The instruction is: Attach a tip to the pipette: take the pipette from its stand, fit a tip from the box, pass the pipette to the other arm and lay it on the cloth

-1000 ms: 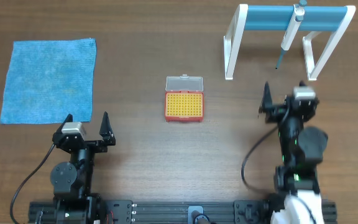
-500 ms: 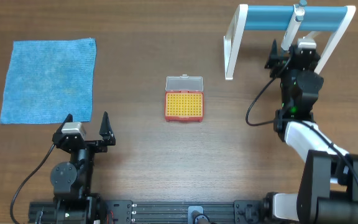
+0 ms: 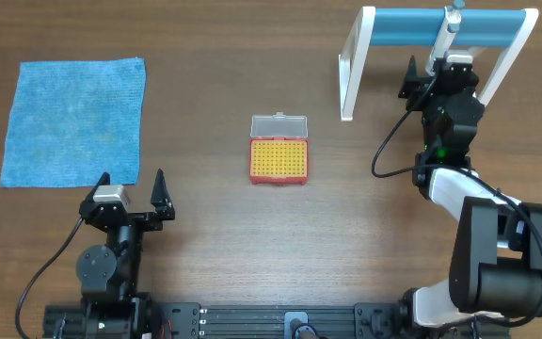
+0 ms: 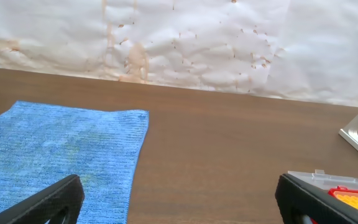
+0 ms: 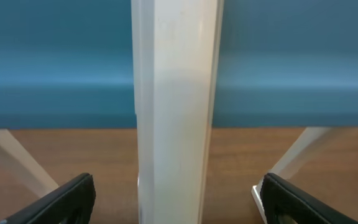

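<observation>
Right claw (image 3: 436, 68): I've got it up at the stand, fingers spread wide, one on each side of the pipette. In the right wrist view (image 5: 179, 200) I can see a gap between each finger and the white body, so nothing is gripped.
Pipette (image 3: 443, 42): hanging on the stand's blue bar at the far right of the counter, its top hooked over the bar and its body slanting down toward the claw. From the wrist camera its pale shaft (image 5: 176, 106) stands upright, centred between my fingers.
Stand (image 3: 407, 26): white legs, blue crossbar, at the far right corner. Up close, the bar (image 5: 55, 62) runs across behind the pipette.
Left claw (image 3: 132, 181): parked raised near its base, jaws wide, holding nothing. It sits just off the near right corner of the cloth. The left wrist view shows both fingertips well apart (image 4: 179, 202).
Cloth (image 3: 73, 118): blue, lying flat on the far left of the counter. I see it spread out ahead of the left claw too (image 4: 55, 149).
Tip box (image 3: 278, 155): mid-counter, between the two arms, clear lid flipped back, rows of yellow tips showing in the orange base. Its edge peeks into the left wrist view (image 4: 347, 194).
Counter (image 3: 252, 254): brown wood grain.
</observation>
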You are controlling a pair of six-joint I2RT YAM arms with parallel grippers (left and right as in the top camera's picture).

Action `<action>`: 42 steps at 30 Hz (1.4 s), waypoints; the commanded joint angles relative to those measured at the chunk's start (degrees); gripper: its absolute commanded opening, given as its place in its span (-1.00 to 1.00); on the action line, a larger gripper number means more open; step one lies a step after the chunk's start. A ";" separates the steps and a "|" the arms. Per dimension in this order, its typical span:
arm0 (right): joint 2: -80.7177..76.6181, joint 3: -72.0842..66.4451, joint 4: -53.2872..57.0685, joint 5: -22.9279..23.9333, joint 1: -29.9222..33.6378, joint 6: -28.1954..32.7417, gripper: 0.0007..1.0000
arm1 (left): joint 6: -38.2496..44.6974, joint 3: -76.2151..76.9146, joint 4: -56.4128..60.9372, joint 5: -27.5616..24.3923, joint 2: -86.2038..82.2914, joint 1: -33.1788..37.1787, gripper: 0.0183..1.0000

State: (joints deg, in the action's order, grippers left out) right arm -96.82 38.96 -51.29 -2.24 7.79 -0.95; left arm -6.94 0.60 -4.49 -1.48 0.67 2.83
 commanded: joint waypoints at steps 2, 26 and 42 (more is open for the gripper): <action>-1.88 2.71 -0.28 0.50 0.44 -0.24 0.72 | 0.52 -0.28 -0.09 0.85 -0.35 -0.22 1.00; -3.15 5.05 0.17 0.04 0.44 -0.26 0.71 | 0.52 -0.28 -0.11 0.85 -0.35 -0.22 1.00; -3.15 5.05 0.15 0.07 0.44 -0.26 -0.85 | 0.52 -0.28 -0.11 0.85 -0.35 -0.22 1.00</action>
State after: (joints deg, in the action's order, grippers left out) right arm -99.22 43.03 -51.00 -2.26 7.88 -1.15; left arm -6.94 0.60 -4.49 -1.48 0.67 2.83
